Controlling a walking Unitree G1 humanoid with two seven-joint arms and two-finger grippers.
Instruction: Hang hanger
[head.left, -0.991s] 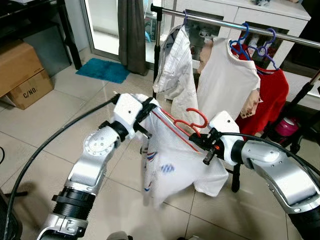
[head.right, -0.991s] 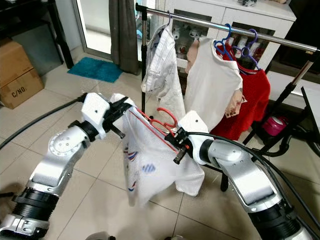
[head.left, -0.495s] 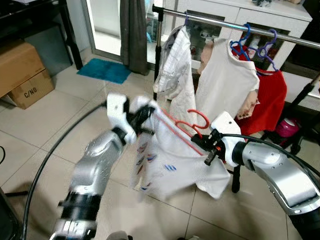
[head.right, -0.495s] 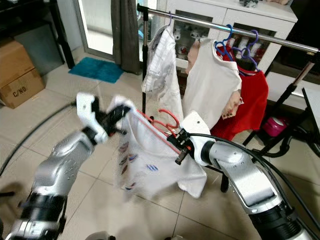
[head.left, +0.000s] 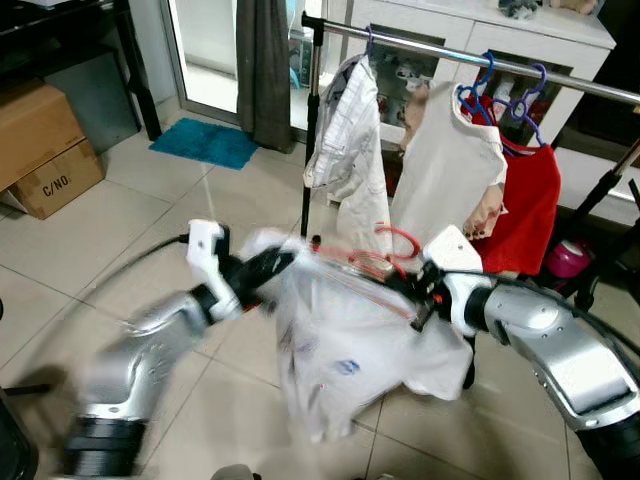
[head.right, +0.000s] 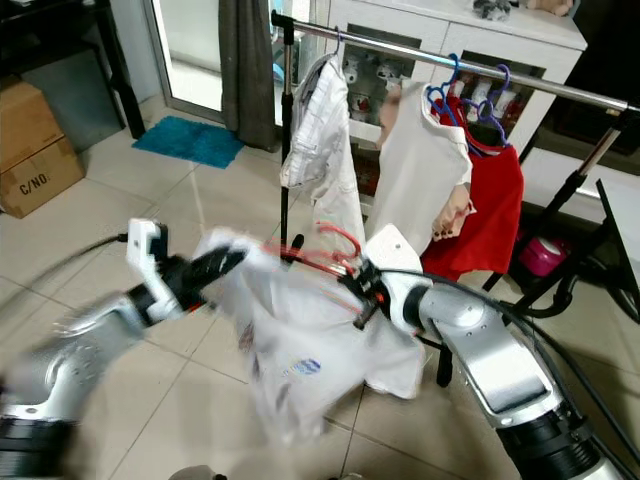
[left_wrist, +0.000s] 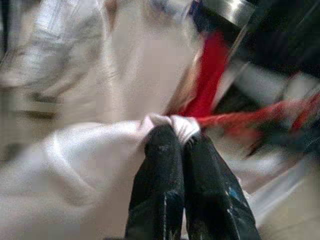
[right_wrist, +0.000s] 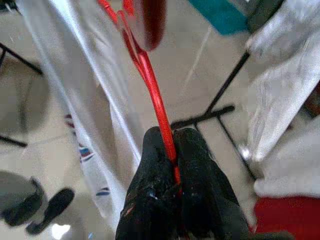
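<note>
Red hanger (head.left: 372, 268) carrying your white shirt (head.left: 350, 350) sits low before the rail (head.left: 480, 62). Your left wrist view has the left gripper (left_wrist: 180, 142) pinched on cloth. Your right wrist view has the right gripper (right_wrist: 172, 145) clamping the hanger.

A metal clothes rail (head.left: 470, 58) crosses the back of the room and serves as the landmark. From it hang a white checked shirt (head.left: 345, 150) near its left end, a cream top (head.left: 445, 165) further right, and a red garment (head.left: 525, 200) beside that, on blue hangers (head.left: 490, 85). Left of the rail a grey curtain (head.left: 262, 70) hangs, with a teal mat (head.left: 205, 142) on the tiled floor (head.left: 80, 230) below. Far left stands a cardboard box (head.left: 50, 150). Behind the rail is a white cabinet (head.left: 480, 25).
</note>
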